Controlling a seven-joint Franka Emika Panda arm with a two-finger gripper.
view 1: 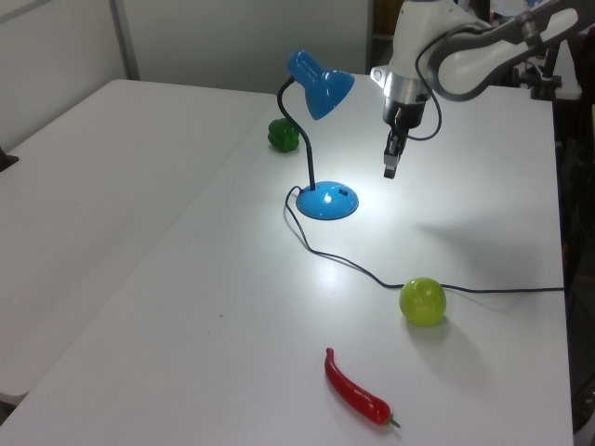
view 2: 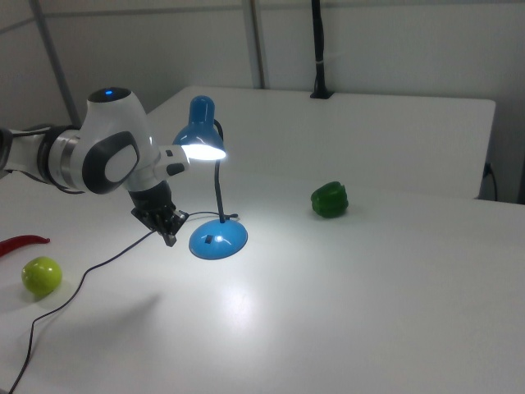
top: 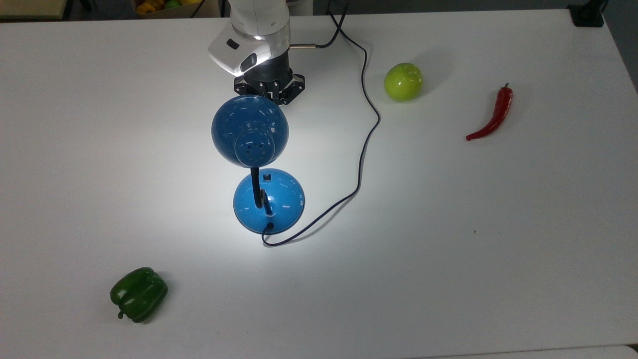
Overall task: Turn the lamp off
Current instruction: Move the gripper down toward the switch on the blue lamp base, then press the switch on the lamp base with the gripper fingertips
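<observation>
The blue lamp is lit and throws a bright patch on the white table. Its dome shade [top: 250,130] hangs over the round base [top: 276,204], which carries a small black switch [top: 267,177] on its side facing the arm. In the left view my gripper [view 1: 390,170] points down, shut and holding nothing, to the right of the base [view 1: 326,201] and above the table. The right view puts the gripper [view 2: 170,238] just left of the base [view 2: 218,239], apart from it. From the top view the gripper [top: 271,95] sits at the shade's far rim, partly hidden by it.
The lamp's black cord [top: 366,139] loops from the base across the table to the far edge. A green apple [top: 403,82] and a red chili [top: 493,117] lie on the top view's right, a green bell pepper [top: 139,294] at the near left.
</observation>
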